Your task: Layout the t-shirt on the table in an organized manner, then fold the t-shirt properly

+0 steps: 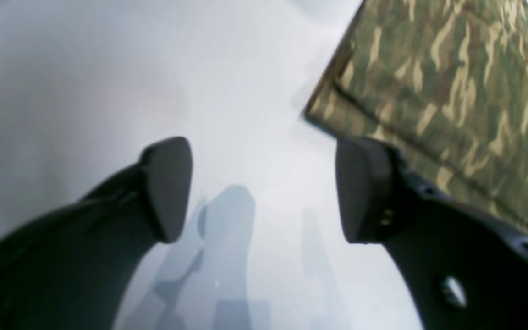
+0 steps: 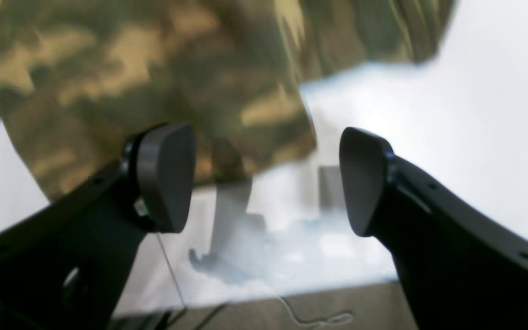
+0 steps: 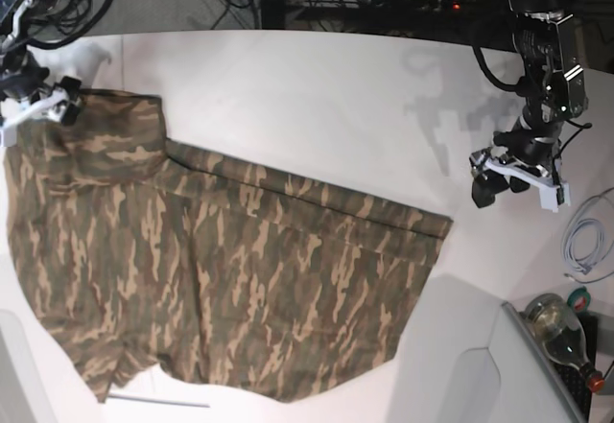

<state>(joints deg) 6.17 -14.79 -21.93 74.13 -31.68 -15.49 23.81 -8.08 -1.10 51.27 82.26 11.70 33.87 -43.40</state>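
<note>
Base view: the large smooth white tabletop (image 3: 317,87) carries the soft olive, brown and tan camouflage cloth t-shirt (image 3: 221,279), which lies spread over its left and middle, reaching the near edge. Its hem corner points towards the right side, and one sleeve lies at the far left. The cloth is mostly flat, with a long crease running across the body and some bunching near the lower left sleeve.

The black right gripper (image 2: 264,178) hovers at the far-left sleeve, jaws wide apart with nothing between them; the wrist view shows blurred cloth just beyond its fingertips. The black left gripper (image 1: 264,188) hangs over bare table, near the hem corner but apart from it, jaws likewise spread and empty.

The shirt looks laid out but not yet folded, so the step in hand is probably a last tidy or the first fold. To do it well, each gripper should come down low and pinch only a thin edge of cloth at matching points. Both should then lift together and carry the edge evenly, so that the crease does not deepen.

Of containers, only a bottle (image 3: 554,325) shows, at the lower right; whether anything is in it cannot be told.
</note>
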